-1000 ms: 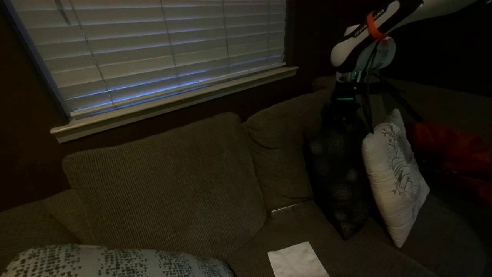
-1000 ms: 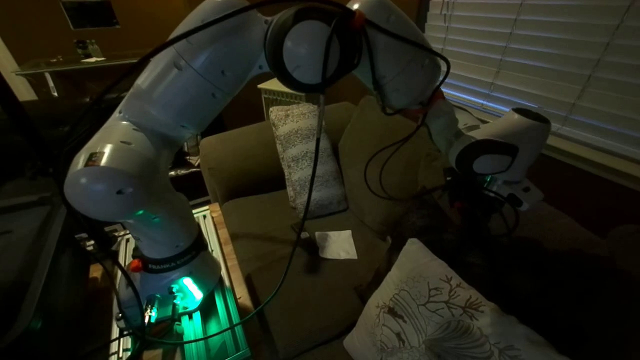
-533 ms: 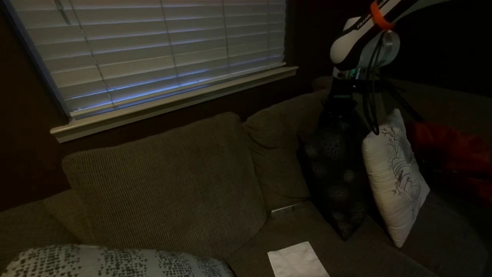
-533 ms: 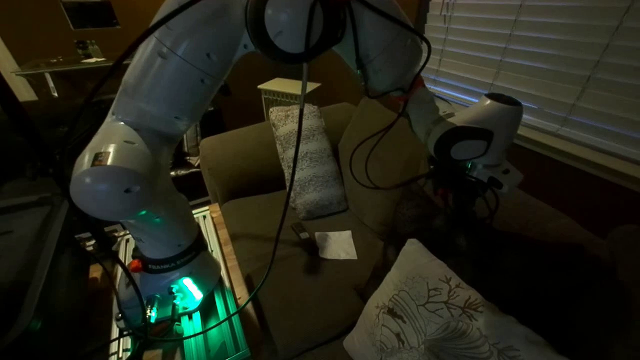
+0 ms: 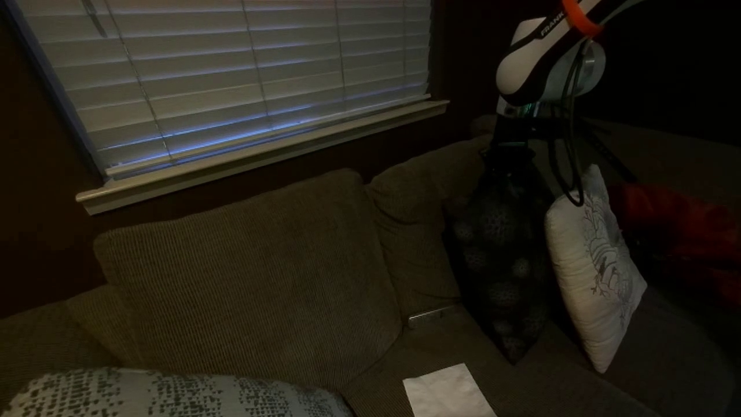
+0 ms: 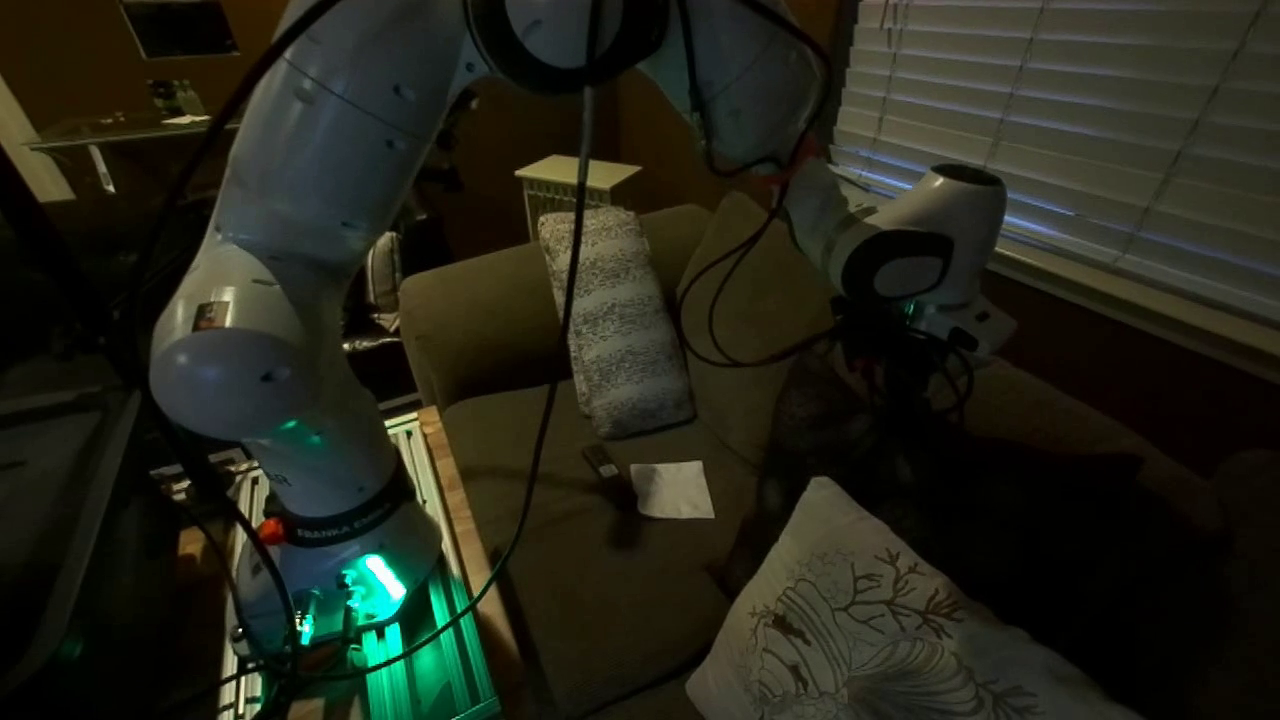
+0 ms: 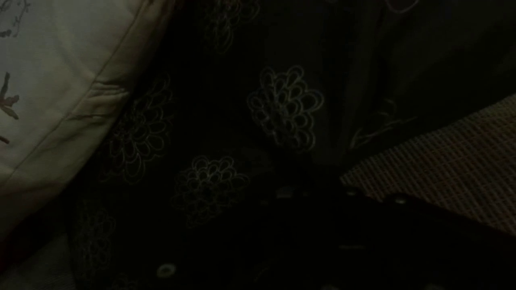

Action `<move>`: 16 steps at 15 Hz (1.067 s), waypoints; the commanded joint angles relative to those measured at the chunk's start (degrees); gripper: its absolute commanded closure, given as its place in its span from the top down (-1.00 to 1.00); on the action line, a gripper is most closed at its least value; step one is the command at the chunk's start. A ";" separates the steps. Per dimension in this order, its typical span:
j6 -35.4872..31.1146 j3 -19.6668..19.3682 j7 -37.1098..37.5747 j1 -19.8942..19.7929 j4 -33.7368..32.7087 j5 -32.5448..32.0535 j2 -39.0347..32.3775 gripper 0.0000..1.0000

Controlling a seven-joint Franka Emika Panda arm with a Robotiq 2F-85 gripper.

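Observation:
My gripper (image 5: 509, 165) points down at the top of a black pillow with pale flower outlines (image 5: 501, 260). The jaws are very dark in the wrist view. The pillow's cloth (image 7: 284, 108) gathers to a point between the fingertips (image 7: 322, 181), and the pillow hangs slanted below them, so the gripper looks shut on its top corner. A white pillow with a coral and shell print (image 5: 593, 278) stands close beside the black one; it also shows in an exterior view (image 6: 850, 620) and at the left of the wrist view (image 7: 60, 100).
The brown ribbed sofa (image 5: 249, 284) stands under a window with blinds (image 5: 249, 69) and a sill (image 5: 260, 156). A white square sheet (image 6: 672, 490) and a dark remote (image 6: 600, 462) lie on the seat. A grey patterned pillow (image 6: 625, 330) leans at the sofa's arm. Cables (image 6: 720, 300) hang from the arm.
In an exterior view the arm and gripper have moved left and up, toward the base side. The black pillow has shifted slightly with the gripper. The white pillow has stayed in place.

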State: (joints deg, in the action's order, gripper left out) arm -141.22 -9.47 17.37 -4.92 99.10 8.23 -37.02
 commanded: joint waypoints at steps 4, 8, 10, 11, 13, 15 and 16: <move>-0.48 0.49 0.90 -0.39 0.40 0.34 0.33 -0.96; -2.18 2.47 1.65 -0.02 2.06 2.78 1.82 -0.96; -3.15 3.70 1.57 -0.39 2.58 4.37 2.75 -0.96; -4.02 4.16 1.64 -0.56 2.74 5.27 3.04 -0.96; -5.50 4.99 2.13 -0.45 2.81 7.15 3.28 -0.96; -6.09 6.02 2.20 -0.53 2.64 8.96 3.26 -0.96; -6.42 6.99 1.72 -0.94 2.56 10.30 3.27 -0.96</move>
State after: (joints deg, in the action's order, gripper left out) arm -146.00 -5.95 18.48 -5.26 100.39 14.02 -37.17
